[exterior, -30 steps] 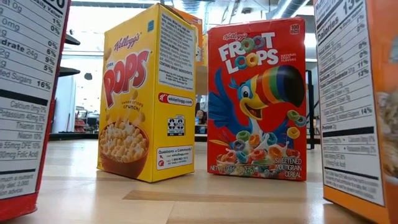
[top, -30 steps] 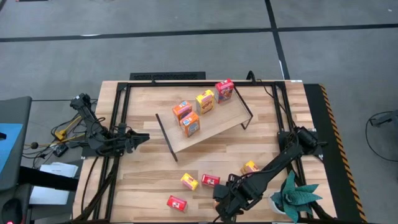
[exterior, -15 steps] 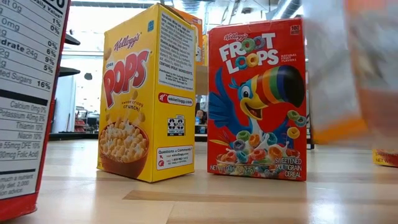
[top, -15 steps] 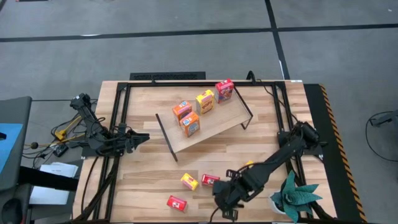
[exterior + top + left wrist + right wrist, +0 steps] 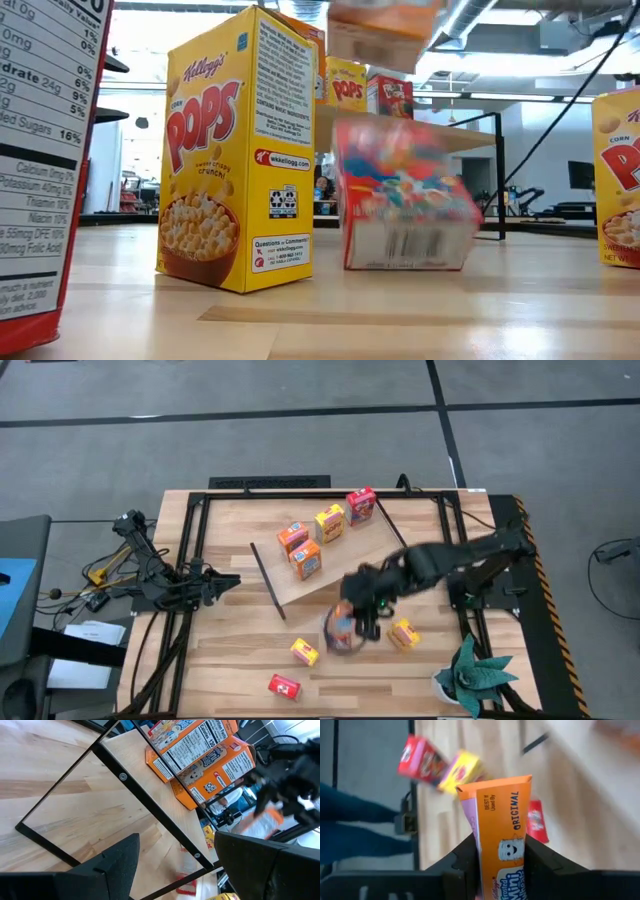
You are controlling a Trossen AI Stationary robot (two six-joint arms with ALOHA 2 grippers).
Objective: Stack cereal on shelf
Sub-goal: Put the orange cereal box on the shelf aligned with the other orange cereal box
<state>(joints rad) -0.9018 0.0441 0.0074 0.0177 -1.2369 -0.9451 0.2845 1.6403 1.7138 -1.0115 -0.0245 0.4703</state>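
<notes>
The right gripper [image 5: 501, 870] is pinching an orange cereal box [image 5: 502, 832], its jaws pressing on the box's two broad faces in the right wrist view. From above, that gripper [image 5: 358, 618] is hanging over the bench [image 5: 230, 650] just off the shelf's near edge, at about the bench's middle, with the held box [image 5: 341, 630] showing blurred beneath it. The right arm is reaching in from the three o'clock side.

The shelf [image 5: 350, 555] is lying at an angle across the middle of the bench, its black rod frames at either end. Four boxes are standing on it: two orange ones [image 5: 300, 550] towards its nine o'clock end, a yellow one [image 5: 329, 522] and a red one [image 5: 361, 504] further towards one o'clock.

On the bench, a yellow box [image 5: 304, 651] and a red box [image 5: 285, 686] are standing at about six o'clock, and another box [image 5: 404, 632] is sitting just beside the gripper, on its three o'clock side.

The left gripper [image 5: 226, 582] is waiting at nine o'clock, jaws spread and holding nothing.
</notes>
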